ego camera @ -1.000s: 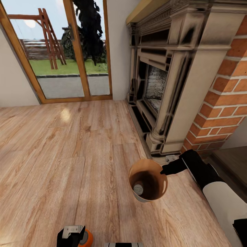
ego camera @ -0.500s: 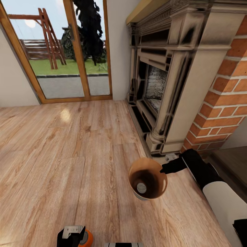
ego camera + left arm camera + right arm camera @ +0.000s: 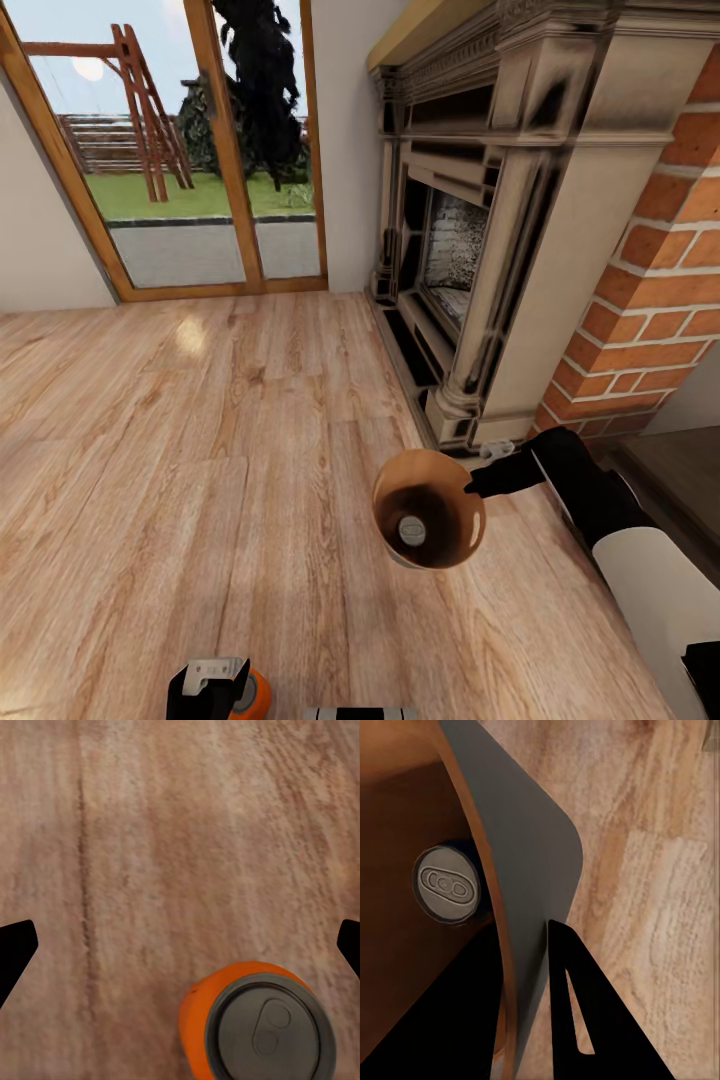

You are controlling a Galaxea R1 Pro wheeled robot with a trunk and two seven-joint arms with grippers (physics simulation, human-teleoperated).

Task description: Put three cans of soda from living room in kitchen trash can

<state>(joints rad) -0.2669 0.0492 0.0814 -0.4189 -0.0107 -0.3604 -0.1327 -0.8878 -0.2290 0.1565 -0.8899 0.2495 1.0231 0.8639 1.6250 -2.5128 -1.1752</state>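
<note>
The trash can (image 3: 447, 468), grey outside and brown inside, hangs tilted above the wood floor in front of the fireplace. My right gripper (image 3: 472, 489) is shut on its rim, one finger inside the wall and one outside, as the right wrist view shows (image 3: 519, 936). A can of soda (image 3: 411, 529) with a grey top lies at the bottom of the trash can (image 3: 521, 870), also visible in the wrist view (image 3: 448, 885). An orange can of soda (image 3: 256, 696) stands beside my left gripper (image 3: 205, 688). In the left wrist view that gripper (image 3: 180, 945) is open wide, with the orange can (image 3: 259, 1026) near its palm, untouched by the fingertips.
A brick fireplace (image 3: 520, 230) with a stone surround rises at the right, its hearth base close to the trash can. A glass patio door (image 3: 170, 150) is at the back left. Light wood floor (image 3: 180, 430) stretches to the left and front.
The trash can has risen slightly in my right gripper, and the can inside has slid toward the middle of its bottom. The left gripper and orange can have not moved.
</note>
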